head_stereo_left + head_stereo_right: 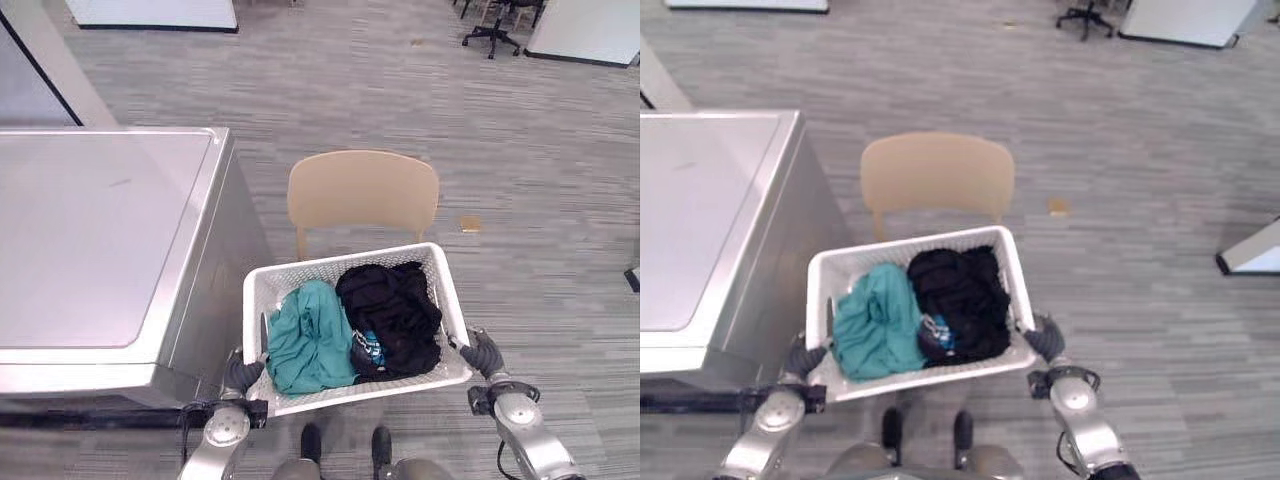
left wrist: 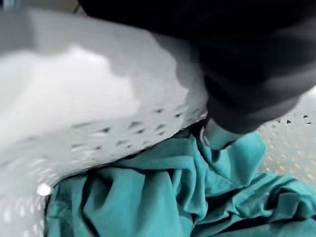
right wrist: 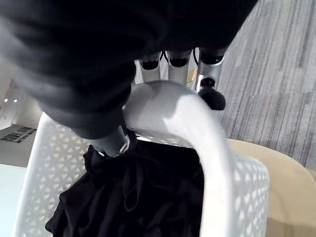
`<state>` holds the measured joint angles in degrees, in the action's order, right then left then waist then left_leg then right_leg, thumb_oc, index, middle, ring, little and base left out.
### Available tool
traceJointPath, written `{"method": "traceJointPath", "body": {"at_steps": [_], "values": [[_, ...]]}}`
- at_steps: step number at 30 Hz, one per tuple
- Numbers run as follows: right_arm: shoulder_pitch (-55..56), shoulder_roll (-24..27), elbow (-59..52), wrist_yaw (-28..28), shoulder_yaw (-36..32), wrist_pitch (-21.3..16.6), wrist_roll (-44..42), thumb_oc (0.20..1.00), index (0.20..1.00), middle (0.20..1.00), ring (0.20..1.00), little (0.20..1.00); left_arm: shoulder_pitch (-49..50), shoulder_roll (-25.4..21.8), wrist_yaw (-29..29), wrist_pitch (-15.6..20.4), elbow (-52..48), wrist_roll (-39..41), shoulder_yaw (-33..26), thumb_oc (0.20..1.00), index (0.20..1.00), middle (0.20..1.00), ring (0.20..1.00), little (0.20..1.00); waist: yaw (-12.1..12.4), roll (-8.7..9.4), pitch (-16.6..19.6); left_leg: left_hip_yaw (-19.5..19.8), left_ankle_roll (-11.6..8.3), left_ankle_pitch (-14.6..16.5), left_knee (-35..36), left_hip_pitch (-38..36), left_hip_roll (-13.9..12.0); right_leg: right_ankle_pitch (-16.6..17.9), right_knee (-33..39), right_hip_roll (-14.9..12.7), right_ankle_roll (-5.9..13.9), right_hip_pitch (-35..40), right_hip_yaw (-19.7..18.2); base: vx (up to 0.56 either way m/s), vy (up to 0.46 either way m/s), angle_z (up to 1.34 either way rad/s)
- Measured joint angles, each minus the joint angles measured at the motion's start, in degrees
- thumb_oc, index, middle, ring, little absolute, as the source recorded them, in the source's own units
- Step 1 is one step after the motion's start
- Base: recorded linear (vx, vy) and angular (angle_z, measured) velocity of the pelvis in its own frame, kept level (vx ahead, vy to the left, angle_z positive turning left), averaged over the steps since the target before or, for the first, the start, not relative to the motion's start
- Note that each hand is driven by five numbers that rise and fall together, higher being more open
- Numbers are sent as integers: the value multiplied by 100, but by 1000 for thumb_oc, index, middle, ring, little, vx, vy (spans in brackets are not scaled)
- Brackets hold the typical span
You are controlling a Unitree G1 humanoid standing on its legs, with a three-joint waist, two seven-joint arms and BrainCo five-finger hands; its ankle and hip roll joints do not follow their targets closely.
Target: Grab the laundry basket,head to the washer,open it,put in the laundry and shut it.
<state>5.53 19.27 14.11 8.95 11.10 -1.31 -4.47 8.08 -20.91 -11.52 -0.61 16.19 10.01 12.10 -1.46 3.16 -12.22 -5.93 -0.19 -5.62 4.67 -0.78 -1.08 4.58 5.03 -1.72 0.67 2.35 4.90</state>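
Observation:
A white perforated laundry basket (image 1: 340,256) is held up in front of me, over a tan chair. It holds a teal garment (image 1: 310,342) on its left and a black garment (image 1: 395,312) on its right. My left hand (image 1: 242,375) grips the basket's left side, with its thumb (image 2: 217,136) inside by the teal cloth. My right hand (image 1: 483,353) grips the right side, its fingers (image 3: 170,60) curled over the rim (image 3: 197,128) and its thumb (image 3: 112,143) inside. The silver washer (image 1: 90,240) stands at my left, its lid closed.
The tan chair (image 1: 362,190) stands right behind the basket, beside the washer's corner. A small tan piece (image 1: 470,223) lies on the grey carpet to the right. An office chair (image 1: 492,35) and white panels stand far back. A white base (image 1: 1250,258) juts in at the right.

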Motion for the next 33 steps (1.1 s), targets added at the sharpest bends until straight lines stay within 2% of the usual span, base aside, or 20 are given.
{"method": "traceJointPath", "body": {"at_steps": [2,7,13,16,17,18,22,23,27,29,33], "values": [[-21,8,215,20,44,25,8,200,200,200,200,200,-35,9,-18,-125,93,-5,101,200,200,200,200,200,-1,-102,6,31,-14,11,2,27,21,-10,0,-21,25,-12,35,-28,-11,7],[-163,28,352,109,115,47,190,200,200,200,200,200,-60,91,-132,-125,374,-3,213,200,200,200,200,200,10,-302,20,51,-4,-9,-1,189,-3,-3,-1,17,21,-186,94,-152,19,6],[-1464,56,1588,629,460,49,187,200,200,200,200,200,-1482,133,-458,-115,1604,-7,688,200,200,200,200,200,-31,-577,-148,1,24,-300,-4,1181,-30,255,-36,42,147,-1205,8,-274,40,-9],[-2333,41,2315,815,654,65,166,200,200,200,200,200,-2449,195,-676,-63,2480,-4,890,200,200,200,200,200,-30,-629,-296,-47,11,-422,-2,1692,-45,412,-49,46,170,-1738,-15,-126,12,-12],[-2640,38,2378,923,725,99,162,200,200,200,200,200,-2751,210,-769,-67,2625,-1,894,200,200,200,200,200,-22,-622,-445,-103,14,-495,-2,1854,-52,495,-48,45,168,-1920,-24,-141,9,-14],[-2915,67,2481,990,722,98,162,200,200,200,200,200,-2994,185,-850,-36,2717,0,888,200,200,200,200,200,-31,-626,-634,-127,19,-540,-2,1896,-55,537,-48,51,159,-1975,-53,-106,9,-12],[-3392,53,2864,1131,963,8,153,200,200,200,200,200,-3392,129,-1004,161,3088,-2,1042,200,200,200,200,200,-19,-581,-757,-130,-50,-501,0,1945,-87,539,-48,81,156,-2030,-54,-63,8,-3],[-3431,90,2865,1144,965,-19,151,1000,1000,1000,1000,1000,-3437,109,-1026,177,3090,-2,1041,1000,1000,1000,1000,1000,-20,-573,-793,-131,-48,-502,-1,1947,-95,540,-49,88,155,-2030,-53,-36,10,0],[-3429,-23,2933,1182,995,-61,38,1000,1000,1000,1000,1000,-3414,115,-1094,268,3046,7,993,1000,1000,1000,1000,1000,-9,-485,-869,-130,-33,-516,-1,1934,-114,557,-49,107,130,-2009,-38,11,1,1],[-3205,-11,2701,1159,971,-73,-14,1000,1000,1000,1000,1000,-3162,52,-1091,276,2639,6,872,1000,1000,1000,1000,1000,-1,-377,-971,-129,-60,-495,-1,1767,-123,550,-47,113,117,-1833,-32,49,2,4],[-2733,-18,2301,1076,911,-77,-10,1000,1000,1000,1000,1000,-2681,45,-1023,310,2122,5,720,1000,1000,1000,1000,1000,2,-342,-985,-123,-130,-405,3,1462,-118,457,-39,105,70,-1514,2,46,-9,5]]}}
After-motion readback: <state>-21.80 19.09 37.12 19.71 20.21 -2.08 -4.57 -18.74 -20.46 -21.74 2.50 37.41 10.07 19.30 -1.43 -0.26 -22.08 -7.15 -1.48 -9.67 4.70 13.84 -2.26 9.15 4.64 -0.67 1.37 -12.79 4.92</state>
